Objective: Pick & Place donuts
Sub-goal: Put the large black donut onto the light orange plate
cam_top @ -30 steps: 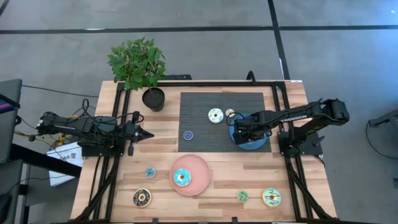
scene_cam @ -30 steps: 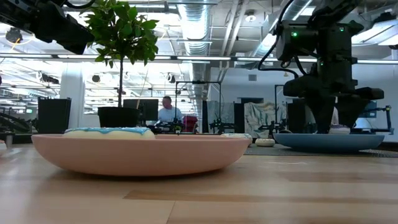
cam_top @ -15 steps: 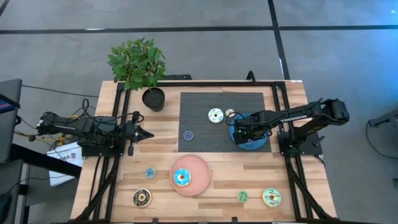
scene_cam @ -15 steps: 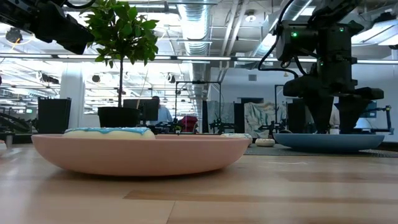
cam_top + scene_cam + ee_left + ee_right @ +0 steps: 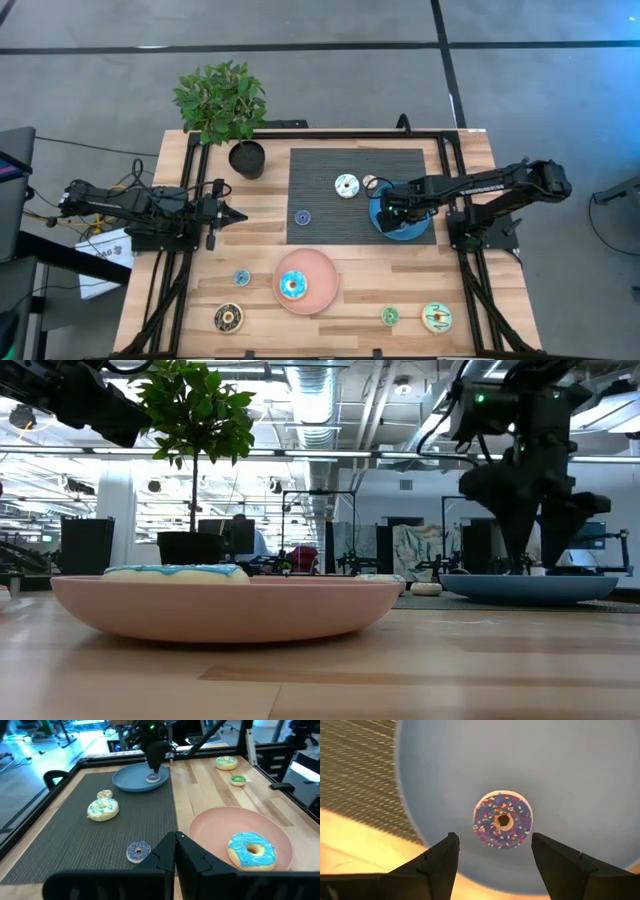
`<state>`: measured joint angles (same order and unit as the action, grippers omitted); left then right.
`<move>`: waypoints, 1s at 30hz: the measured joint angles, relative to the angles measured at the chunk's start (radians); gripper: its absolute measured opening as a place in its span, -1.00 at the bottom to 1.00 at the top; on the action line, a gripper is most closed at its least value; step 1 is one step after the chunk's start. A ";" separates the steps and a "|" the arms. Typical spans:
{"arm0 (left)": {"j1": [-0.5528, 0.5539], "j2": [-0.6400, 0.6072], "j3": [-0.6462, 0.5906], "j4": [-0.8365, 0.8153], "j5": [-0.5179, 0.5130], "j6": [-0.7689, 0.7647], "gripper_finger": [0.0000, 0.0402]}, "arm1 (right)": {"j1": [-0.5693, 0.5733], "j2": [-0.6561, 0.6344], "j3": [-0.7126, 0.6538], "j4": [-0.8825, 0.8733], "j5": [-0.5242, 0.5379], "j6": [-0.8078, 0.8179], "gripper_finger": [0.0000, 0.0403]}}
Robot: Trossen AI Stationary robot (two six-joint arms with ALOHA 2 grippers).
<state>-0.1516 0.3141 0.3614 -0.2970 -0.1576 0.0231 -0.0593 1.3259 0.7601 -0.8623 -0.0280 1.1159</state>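
My right gripper (image 5: 492, 857) hangs open just above the round blue plate (image 5: 403, 231), fingers pointing down on either side of a small purple sprinkled donut (image 5: 503, 820) that lies flat on that plate, touching nothing. The same donut (image 5: 152, 778) shows in the left wrist view under the right gripper (image 5: 153, 766). My left gripper (image 5: 240, 213) waits shut at the table's left. On the dark mat lie a white donut (image 5: 346, 185), a tiny cream one (image 5: 369, 182) and a tiny purple one (image 5: 302, 216). A blue-frosted donut (image 5: 292, 286) sits on the pink plate (image 5: 322, 268).
On the bare wood near the near edge lie a tiny blue donut (image 5: 241, 277), a dark brown one (image 5: 228, 317), a tiny green one (image 5: 390, 316) and a green-yellow one (image 5: 436, 317). A potted plant (image 5: 222, 110) stands at the far left corner. Black frame rails border the table.
My right gripper has risen a little above the blue plate. The purple donut stays on the plate.
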 joint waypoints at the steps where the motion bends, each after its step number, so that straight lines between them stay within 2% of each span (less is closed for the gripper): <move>1: 0.000 0.000 0.000 0.000 -0.012 -0.011 -1.00 | 0.000 -0.017 0.000 0.000 0.000 -0.008 0.18; 6: 0.000 0.000 0.000 0.005 -0.060 -0.043 -1.00 | -0.001 -0.116 0.035 -0.004 0.001 -0.113 0.09; 15: 0.000 0.000 0.000 0.042 -0.065 -0.080 -1.00 | 0.027 -0.230 0.095 0.024 0.023 -0.577 -0.23; 21: 0.000 0.000 0.000 0.052 -0.085 -0.051 -1.00 | 0.027 -0.174 0.095 0.114 0.063 -0.568 -0.59; 25: 0.000 0.000 0.000 0.057 -0.125 -0.023 -1.00 | 0.045 -0.092 0.095 0.297 0.064 -0.606 -0.94; 30: 0.000 0.000 0.000 0.060 -0.138 -0.018 -1.00 | 0.059 0.026 0.095 0.607 0.058 -0.624 -0.96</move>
<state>-0.1513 0.3141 0.3614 -0.2370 -0.2954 0.0047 0.0001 1.3519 0.8551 -0.2550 0.0301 0.4917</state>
